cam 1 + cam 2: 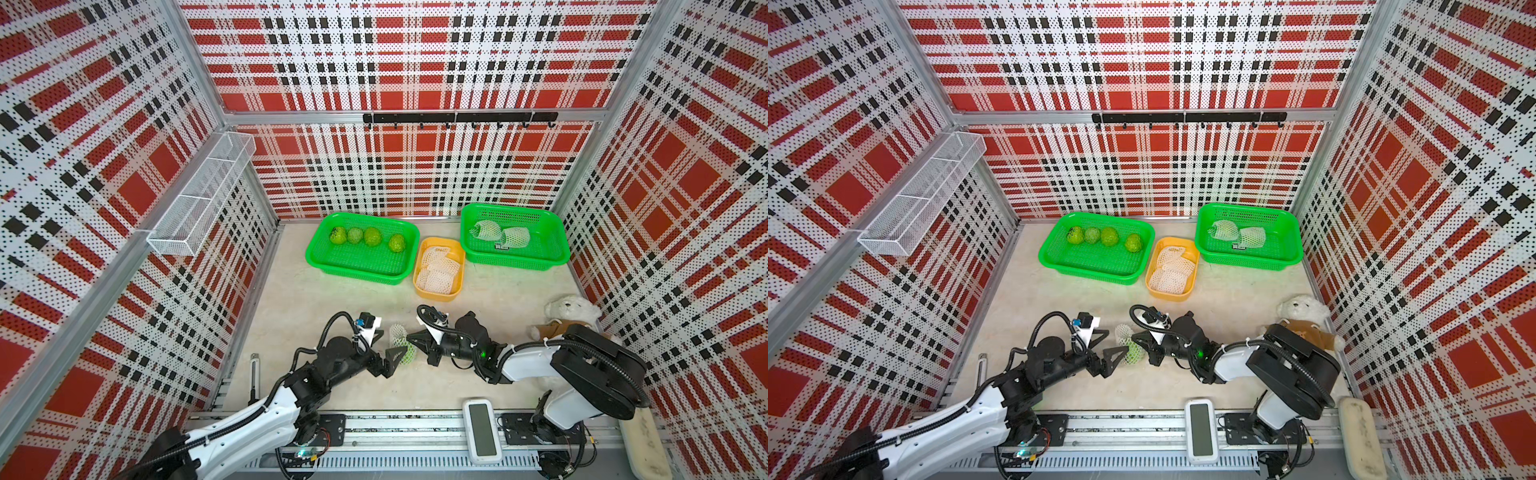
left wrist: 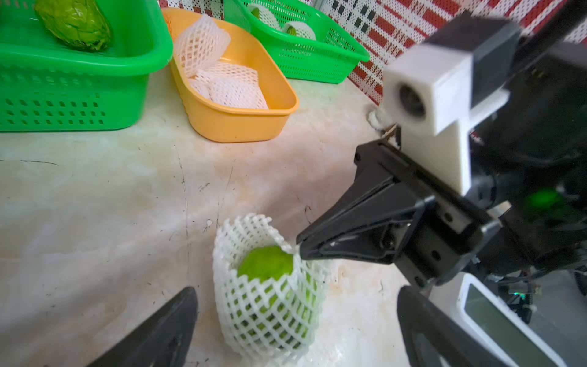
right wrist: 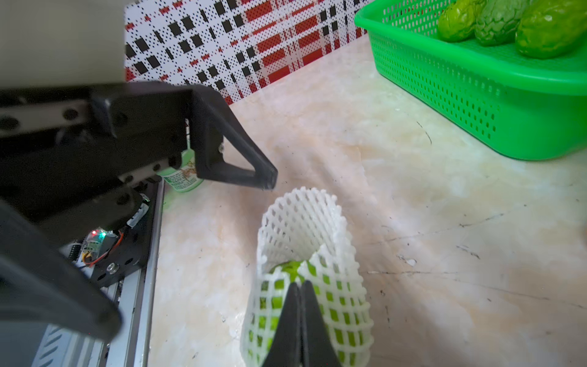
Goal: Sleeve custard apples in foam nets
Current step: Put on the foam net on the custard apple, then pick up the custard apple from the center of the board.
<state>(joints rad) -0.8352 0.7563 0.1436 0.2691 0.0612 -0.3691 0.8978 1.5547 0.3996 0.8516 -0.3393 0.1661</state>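
Open table (image 1: 332, 303) in the middle
3 baskets (image 1: 357, 272) (image 1: 438, 296) (image 1: 515, 259) line the back; a bear (image 1: 571, 309) crowds the right edge.

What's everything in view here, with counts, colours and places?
bare custard apples: four, green, in one green basket
sleeved custard apples: two, green in white netting, in second green basket
custard apple: one, green, on table, partly inside foam net
spare foam nets: several, white, in yellow tray
plush bear: one, white, table edge
wire shelf: one, white, side wall
hook rail: one, black, back wall
left gripper: black, open, flanking that net
right gripper: black, shut on that net's rim
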